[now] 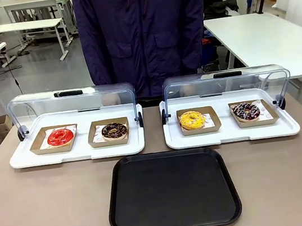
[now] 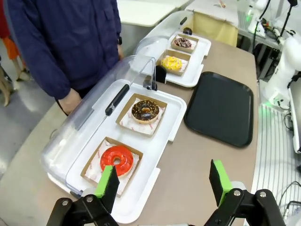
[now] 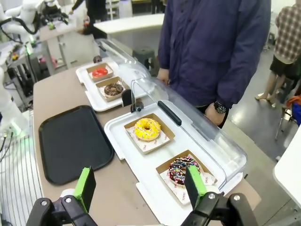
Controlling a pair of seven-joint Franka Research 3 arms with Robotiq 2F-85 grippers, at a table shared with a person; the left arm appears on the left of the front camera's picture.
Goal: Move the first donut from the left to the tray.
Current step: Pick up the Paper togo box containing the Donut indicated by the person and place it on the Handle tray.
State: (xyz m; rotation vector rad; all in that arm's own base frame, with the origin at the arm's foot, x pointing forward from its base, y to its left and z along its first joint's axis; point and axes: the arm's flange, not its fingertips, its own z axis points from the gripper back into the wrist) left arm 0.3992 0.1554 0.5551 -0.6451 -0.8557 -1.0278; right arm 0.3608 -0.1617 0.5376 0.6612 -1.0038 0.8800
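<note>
Red donut (image 2: 116, 160) sits in its cardboard holder (image 1: 36, 148) at the left end of the left white tray (image 1: 77, 154), toward the counter's far left corner. It looks light, soft and sticky-glazed, so pinching the stiffer holder's edges seems safer. Left tool (image 2: 164, 183) hovers high above the counter, angled down, fingers wide apart. Right tool (image 3: 141, 187) is gaping too. Black tray (image 1: 172, 192) lies at the counter's near edge.

glossy red donut (image 1: 60, 137) in cardboard; smooth black plastic tray (image 1: 177, 224).
</note>
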